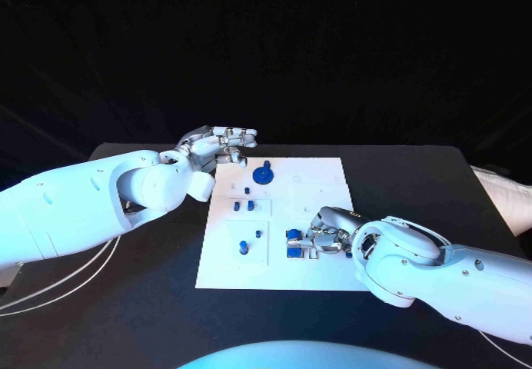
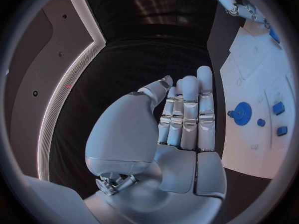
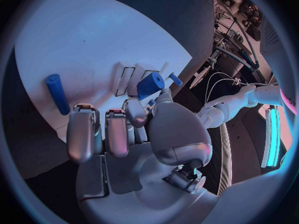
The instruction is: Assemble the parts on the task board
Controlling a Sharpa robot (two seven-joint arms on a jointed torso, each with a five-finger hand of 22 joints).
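The right hand (image 1: pixel 329 231) is opening among blue parts on the board, the left hand (image 1: pixel 218 144) is idling empty with fingers together, and several pieces are waiting loose.

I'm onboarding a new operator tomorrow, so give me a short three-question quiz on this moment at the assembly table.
1. True or false: the left hand holds a blue part.
2. Which hand is over the task board? A) left B) right C) both
3. Fill in: the round blue gear lies on the board's ____ half, seen from the robot.

Key: 1. False; its fingers are straight and together, with nothing in them, beside the board. 2. B; the right hand is down among blue parts. 3. far.
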